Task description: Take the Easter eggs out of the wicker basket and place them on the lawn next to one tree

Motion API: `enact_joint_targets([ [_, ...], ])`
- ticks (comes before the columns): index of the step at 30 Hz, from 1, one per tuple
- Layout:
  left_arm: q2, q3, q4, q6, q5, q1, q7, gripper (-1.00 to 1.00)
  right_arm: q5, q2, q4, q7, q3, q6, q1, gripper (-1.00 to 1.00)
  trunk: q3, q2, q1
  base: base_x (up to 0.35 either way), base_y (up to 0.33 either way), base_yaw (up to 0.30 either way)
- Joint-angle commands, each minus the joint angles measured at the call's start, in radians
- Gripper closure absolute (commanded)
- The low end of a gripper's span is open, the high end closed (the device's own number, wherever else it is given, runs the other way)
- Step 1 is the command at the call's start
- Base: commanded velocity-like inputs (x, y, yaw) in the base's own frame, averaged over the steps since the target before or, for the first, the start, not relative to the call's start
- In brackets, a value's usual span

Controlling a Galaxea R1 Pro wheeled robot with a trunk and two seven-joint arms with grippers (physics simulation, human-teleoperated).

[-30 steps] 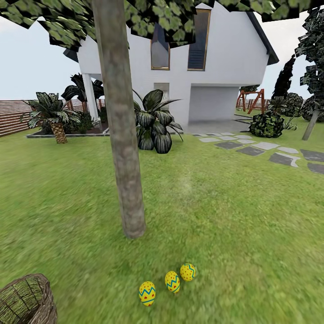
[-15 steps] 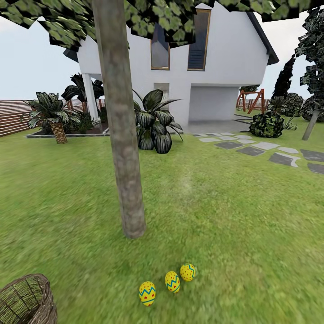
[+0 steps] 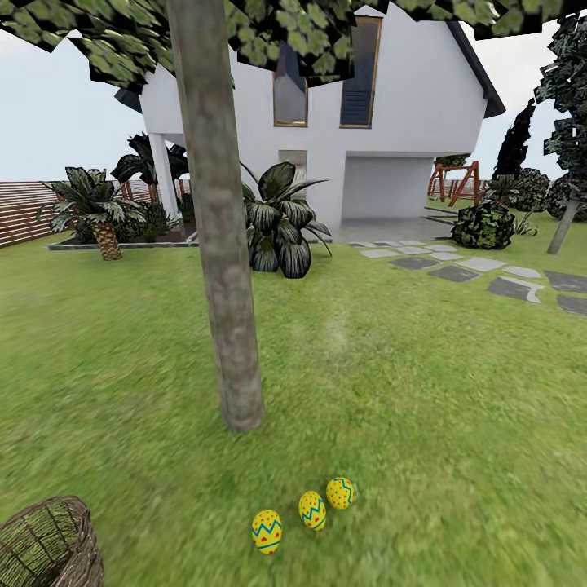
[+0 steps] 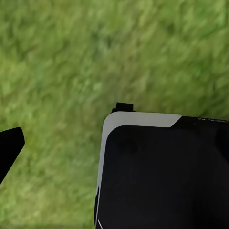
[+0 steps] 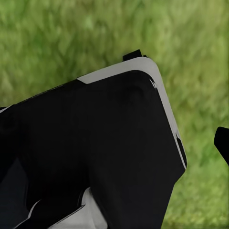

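Three Easter eggs [image 3: 311,509] lie on the lawn [image 3: 424,391] near the tree [image 3: 220,244]; likely light, smooth, best gripped across the middle. Jaws' state: apparently open.

Three Easter eggs [image 3: 312,510] lie before the tree [image 3: 224,285], apparently right of the wicker basket [image 3: 45,545].

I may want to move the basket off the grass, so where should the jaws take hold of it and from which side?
Judging from the head view, grip the upper rim of the wicker basket, coming down from above. It stands upright on the lawn with its open mouth up, so the thin woven wall offers an edge to pinch. The handles cannot be made out here.
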Motion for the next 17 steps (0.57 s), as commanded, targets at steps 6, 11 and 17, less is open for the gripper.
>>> enact_joint_targets([
  [6,0.0,-0.009,0.0,-0.002,0.008,-0.001,0.005,-1.0,0.004,0.0,-0.002,0.004,-0.008,0.006,0.0,-1.0,-0.002,-0.002,0.0,0.0,0.0,0.0],
  [11,0.0,-0.009,0.0,-0.002,0.008,-0.001,0.004,-1.0,0.004,0.0,-0.002,0.004,-0.008,0.006,0.0,-1.0,-0.002,-0.002,0.0,0.0,0.0,0.0],
  [17,0.001,-0.009,0.0,-0.002,0.008,-0.001,0.004,-1.0,0.004,0.0,-0.002,0.004,-0.008,0.006,0.0,-1.0,-0.002,-0.002,0.0,0.0,0.0,0.0],
])
